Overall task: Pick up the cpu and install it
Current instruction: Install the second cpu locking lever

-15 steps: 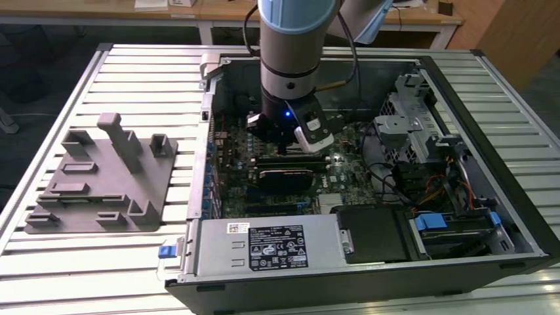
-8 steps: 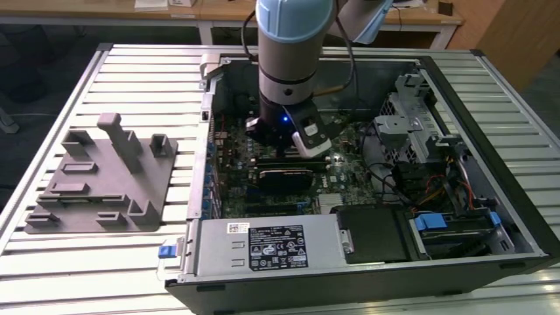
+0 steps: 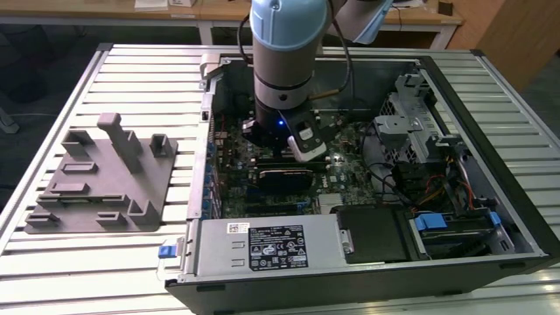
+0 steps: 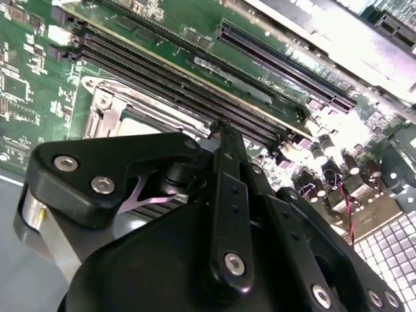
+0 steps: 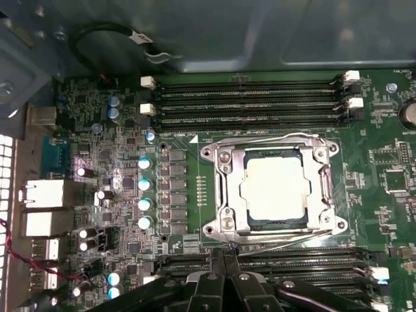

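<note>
The cpu [image 5: 273, 189], a pale silver square, lies flat in the motherboard socket, and the metal frame [image 5: 224, 192] is down around it. My gripper [image 5: 224, 252] hangs just beside one edge of the socket, over the memory slots [image 5: 305, 265]. Its black fingers are shut together with nothing between them. In the second wrist view the fingertips [image 4: 220, 130] sit at the socket's rim, and a strip of the cpu [image 4: 138, 127] shows past the gripper body. In the exterior view the gripper [image 3: 269, 149] is low inside the open computer case, above the board.
The computer case [image 3: 490, 216] lies open on a slatted table. A power supply [image 3: 262, 246] sits at its near side, and a drive cage [image 3: 411, 125] with cables is on the exterior view's right. A grey fixture with upright posts [image 3: 101, 177] stands on the exterior view's left.
</note>
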